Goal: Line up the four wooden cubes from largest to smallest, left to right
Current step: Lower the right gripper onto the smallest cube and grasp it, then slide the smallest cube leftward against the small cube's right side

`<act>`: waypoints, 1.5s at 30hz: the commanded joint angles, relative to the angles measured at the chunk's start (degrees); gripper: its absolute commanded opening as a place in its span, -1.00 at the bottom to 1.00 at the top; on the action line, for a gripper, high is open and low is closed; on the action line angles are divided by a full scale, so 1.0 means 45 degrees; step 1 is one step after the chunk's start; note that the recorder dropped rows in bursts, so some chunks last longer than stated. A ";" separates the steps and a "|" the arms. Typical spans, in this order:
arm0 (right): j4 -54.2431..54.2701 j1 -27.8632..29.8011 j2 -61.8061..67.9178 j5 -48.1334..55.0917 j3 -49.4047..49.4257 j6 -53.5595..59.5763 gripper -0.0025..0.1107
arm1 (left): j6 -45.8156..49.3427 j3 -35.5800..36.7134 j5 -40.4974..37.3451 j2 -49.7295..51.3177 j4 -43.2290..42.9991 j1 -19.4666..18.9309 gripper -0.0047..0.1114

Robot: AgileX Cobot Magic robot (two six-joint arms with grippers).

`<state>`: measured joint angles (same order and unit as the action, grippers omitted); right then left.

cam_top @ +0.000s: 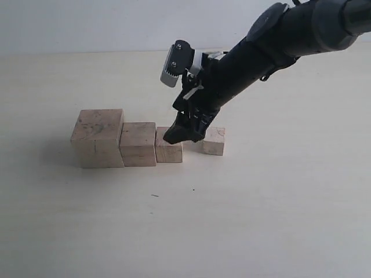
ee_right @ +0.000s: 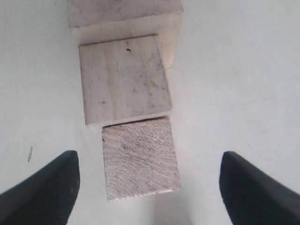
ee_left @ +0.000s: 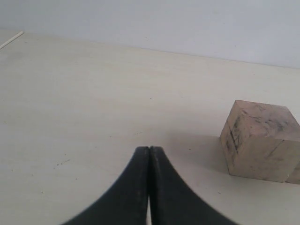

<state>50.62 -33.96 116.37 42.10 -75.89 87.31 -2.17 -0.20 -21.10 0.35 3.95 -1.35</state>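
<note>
Currently right gripper (cam_top: 185,134) spread wide over third-largest cube (ee_right: 140,158), two places from largest cube (cam_top: 97,138); smallest cube (cam_top: 213,141) apart beyond. Left gripper (ee_left: 149,157) pressed together.

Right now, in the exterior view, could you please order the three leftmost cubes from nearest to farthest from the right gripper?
1. Third-largest cube, beneath the right gripper.
2. Second-largest cube, next on its left.
3. Largest cube, far left end.

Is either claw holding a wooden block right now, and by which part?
Nothing is held. The right gripper is open over the second-smallest cube, fingers clear of its sides; the left gripper is shut, empty.
</note>
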 commanded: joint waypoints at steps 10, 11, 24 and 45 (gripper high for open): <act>-0.5742 -0.0010 -0.1256 0.0472 0.0029 -0.7458 -0.10 | 0.0006 0.0046 0.0134 -0.0078 0.0035 0.0071 -0.92; -0.7009 -0.0010 -0.1256 0.0585 0.0029 -0.8812 -0.10 | 0.0006 0.0046 0.0134 -0.0078 0.0035 0.0071 -0.92; -0.7598 -0.0010 -0.1256 0.0592 0.0029 -0.8279 0.20 | 0.0006 0.0046 0.0134 -0.0078 0.0035 0.0071 -0.92; -0.7598 -0.0010 0.0303 -0.0075 0.0029 -0.7748 0.20 | 0.0006 0.0046 0.0134 -0.0078 0.0035 0.0071 -0.92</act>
<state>16.12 -33.96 116.83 43.08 -75.78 51.95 -2.17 -0.20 -21.10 0.35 3.95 -1.35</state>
